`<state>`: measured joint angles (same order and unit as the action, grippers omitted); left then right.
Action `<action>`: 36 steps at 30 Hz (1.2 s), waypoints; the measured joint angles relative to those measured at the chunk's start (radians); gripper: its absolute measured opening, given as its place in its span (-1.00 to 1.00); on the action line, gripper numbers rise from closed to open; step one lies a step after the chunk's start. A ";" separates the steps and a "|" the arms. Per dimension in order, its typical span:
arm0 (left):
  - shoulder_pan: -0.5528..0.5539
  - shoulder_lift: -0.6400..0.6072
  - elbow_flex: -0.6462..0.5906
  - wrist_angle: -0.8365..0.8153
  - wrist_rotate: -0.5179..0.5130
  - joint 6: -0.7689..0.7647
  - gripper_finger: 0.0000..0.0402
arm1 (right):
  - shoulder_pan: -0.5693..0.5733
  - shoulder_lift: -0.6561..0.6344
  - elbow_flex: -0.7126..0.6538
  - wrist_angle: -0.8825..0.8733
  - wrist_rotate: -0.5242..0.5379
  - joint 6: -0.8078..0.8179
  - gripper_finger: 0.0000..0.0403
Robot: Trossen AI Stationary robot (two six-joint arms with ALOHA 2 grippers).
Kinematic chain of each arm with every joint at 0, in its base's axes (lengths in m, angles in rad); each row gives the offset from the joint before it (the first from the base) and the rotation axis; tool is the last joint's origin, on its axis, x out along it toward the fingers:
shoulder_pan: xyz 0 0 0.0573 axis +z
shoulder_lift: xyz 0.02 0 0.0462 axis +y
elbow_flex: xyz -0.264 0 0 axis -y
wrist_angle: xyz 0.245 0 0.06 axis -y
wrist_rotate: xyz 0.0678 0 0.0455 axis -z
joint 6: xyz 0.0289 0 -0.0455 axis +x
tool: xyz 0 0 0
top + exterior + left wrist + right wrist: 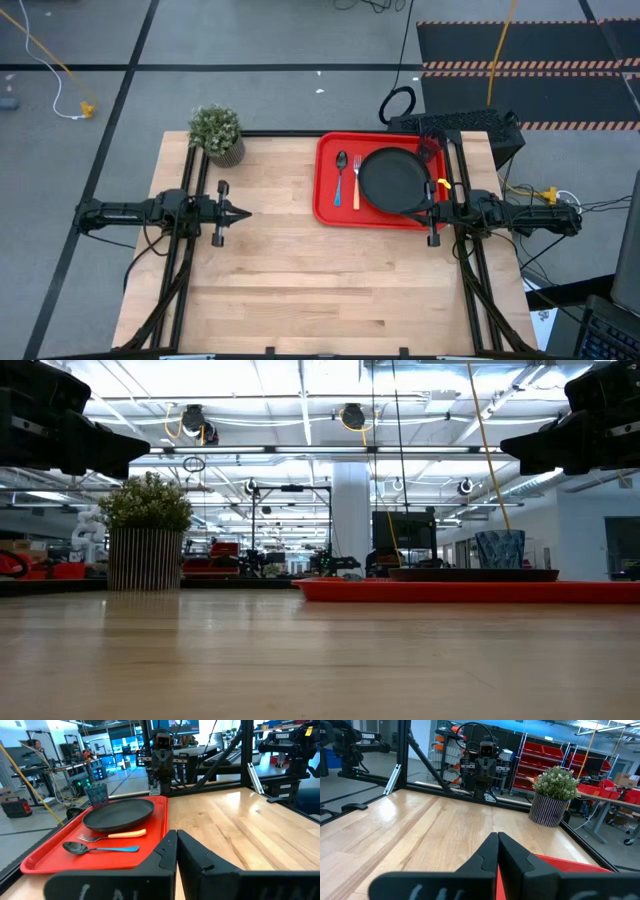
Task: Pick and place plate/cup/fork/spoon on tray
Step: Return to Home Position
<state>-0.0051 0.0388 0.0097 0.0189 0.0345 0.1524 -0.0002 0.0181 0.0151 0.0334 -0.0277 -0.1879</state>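
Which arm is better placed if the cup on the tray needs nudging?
Right. The right gripper, shut, sits at the tray's edge beside the plate, near the cup; the left gripper waits across the table.

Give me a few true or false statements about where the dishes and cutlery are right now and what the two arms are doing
1. The plate lies on the red tray. True.
2. The fork lies on the bare wood beside the tray. False: it lies on the tray, between the spoon and the plate.
3. The left gripper holds the spoon. False: it is shut on nothing, over the table's left side, away from the tray.
4. The cup stands on the tray beyond the plate, as the left wrist view shows. True.
5. The right gripper is shut and empty. True.
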 joint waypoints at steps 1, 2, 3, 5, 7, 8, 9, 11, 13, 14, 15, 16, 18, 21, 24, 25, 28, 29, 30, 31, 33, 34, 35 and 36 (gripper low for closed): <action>0.000 0.000 0.000 0.000 0.000 0.000 -0.96 | 0.000 0.000 0.000 0.000 0.000 0.000 -1.00; 0.000 0.000 0.000 0.000 0.000 0.000 -0.97 | 0.000 0.000 0.000 0.000 0.000 0.000 -1.00; 0.000 0.000 0.000 0.000 0.000 0.000 -0.98 | 0.000 0.000 0.000 0.000 0.000 0.000 -1.00; 0.000 0.000 0.000 0.000 0.000 0.000 -0.97 | 0.000 0.000 0.000 0.000 0.000 0.000 -1.00; 0.000 0.000 0.000 0.000 0.000 0.000 -0.95 | 0.000 0.000 0.000 0.000 0.000 0.000 -1.00; 0.000 0.000 0.000 0.000 0.000 0.000 -0.93 | 0.000 0.000 0.000 0.000 0.000 0.000 -1.00; 0.000 0.000 0.000 0.000 0.000 0.000 -0.91 | 0.000 0.000 0.000 0.000 0.000 0.000 -1.00; 0.000 0.000 0.000 0.000 0.000 0.000 -0.89 | 0.000 0.000 0.000 0.000 0.000 0.000 -1.00; 0.000 0.000 0.000 0.000 0.000 0.000 -0.88 | 0.000 0.000 0.000 0.000 0.000 0.000 -1.00; 0.000 0.000 0.000 0.000 0.000 0.000 -0.88 | 0.000 0.000 0.000 0.000 0.000 0.000 -1.00; 0.000 0.000 0.000 0.000 0.000 0.000 -0.87 | 0.000 0.000 0.000 0.000 0.000 0.000 -1.00; 0.000 0.000 0.000 0.000 0.000 0.000 -0.87 | 0.000 0.000 0.000 0.000 0.000 0.000 -1.00; 0.000 0.000 0.000 0.000 0.000 0.000 -0.87 | 0.000 0.000 0.000 0.000 0.000 0.000 -1.00; 0.000 0.000 0.000 0.000 0.000 0.000 -0.87 | 0.000 0.000 0.000 0.000 0.000 0.000 -1.00; 0.000 0.000 0.000 0.000 0.000 0.000 -0.87 | 0.000 0.000 0.000 0.000 0.000 0.000 -1.00; 0.000 0.000 0.000 0.000 0.000 0.000 -0.87 | 0.000 0.000 0.000 0.000 0.000 0.000 -1.00; 0.000 0.000 0.000 0.000 0.000 0.000 -0.87 | 0.000 0.000 0.000 0.000 0.000 0.000 -1.00; 0.000 0.000 0.000 0.000 0.000 0.000 -0.87 | 0.000 0.000 0.000 0.000 0.000 0.000 -1.00; 0.000 0.000 0.000 0.000 0.000 0.000 -0.87 | 0.000 0.000 0.000 0.000 0.000 0.000 -1.00; 0.000 0.000 0.000 0.000 0.000 0.000 -0.87 | 0.000 0.000 0.000 0.000 0.000 0.000 -1.00; 0.000 0.000 0.000 0.000 0.000 0.000 -0.87 | 0.000 0.000 0.000 0.000 0.000 0.000 -1.00; 0.000 0.000 0.000 0.000 0.000 0.000 -0.87 | 0.000 0.000 0.000 0.000 0.000 0.000 -1.00; 0.000 0.000 0.000 0.000 0.000 0.000 -0.87 | 0.000 0.000 0.000 0.000 0.000 0.000 -1.00; 0.000 0.000 0.000 0.000 0.000 0.000 -0.87 | 0.000 0.000 0.000 0.000 0.000 0.000 -1.00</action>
<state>-0.0051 0.0389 0.0099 0.0191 0.0349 0.1528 -0.0002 0.0181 0.0150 0.0334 -0.0277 -0.1879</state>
